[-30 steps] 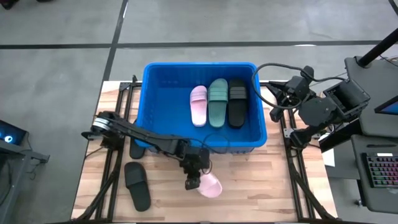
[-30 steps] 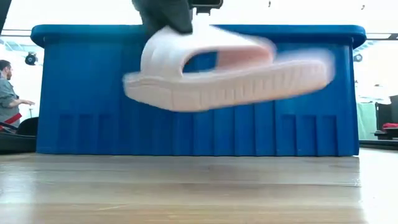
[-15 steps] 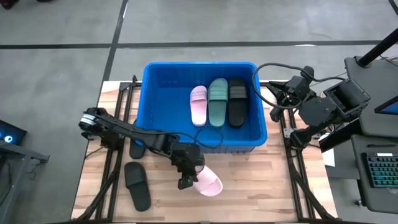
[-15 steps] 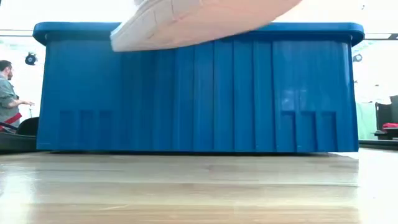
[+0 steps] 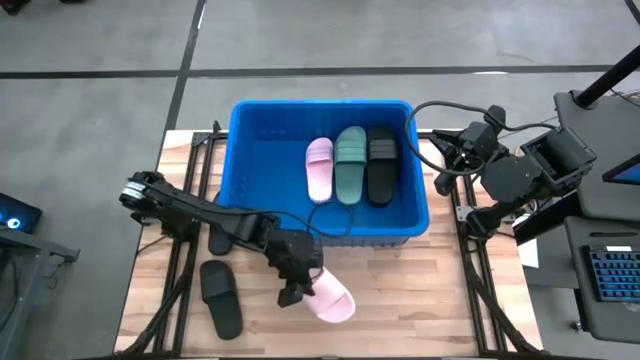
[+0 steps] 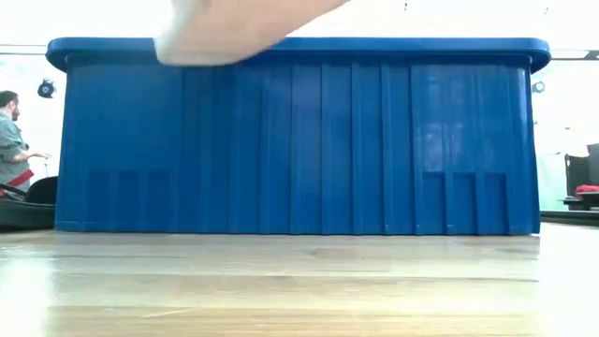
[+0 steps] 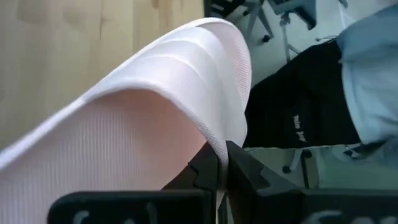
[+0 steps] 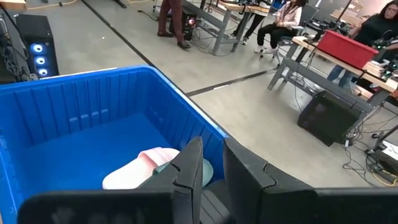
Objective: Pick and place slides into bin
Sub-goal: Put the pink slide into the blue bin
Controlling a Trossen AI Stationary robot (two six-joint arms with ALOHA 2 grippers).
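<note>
Hanging off the table, a light pink foam slide (image 5: 333, 300) is what my left gripper (image 5: 294, 291) has clamped by its wide ribbed strap; the left wrist view shows the dark fingers (image 7: 208, 171) pinched together on the strap's edge, the foam finely textured and smoothly arched. In the high view its long axis runs from about ten o'clock to four o'clock, the free end pointing toward four. It sits at roughly six o'clock from the bin (image 5: 260, 118), just outside the near wall, and in the low view its pale sole (image 6: 234, 23) crosses the top of the blue wall, clear of the wooden table (image 6: 281, 281).

The bin is a bright blue, tall-walled rectangular tub with a rolled rim and vertical ribs. Inside it, three slides lie side by side: pink (image 5: 319, 170), dark green (image 5: 350, 165) and black (image 5: 380, 167), long axes running twelve to six. Two black slides (image 5: 221, 297) rest on the table at about nine o'clock from the held one.

My right gripper (image 8: 211, 163) waits at the bin's three o'clock side, its fingers a little apart with nothing between them.
</note>
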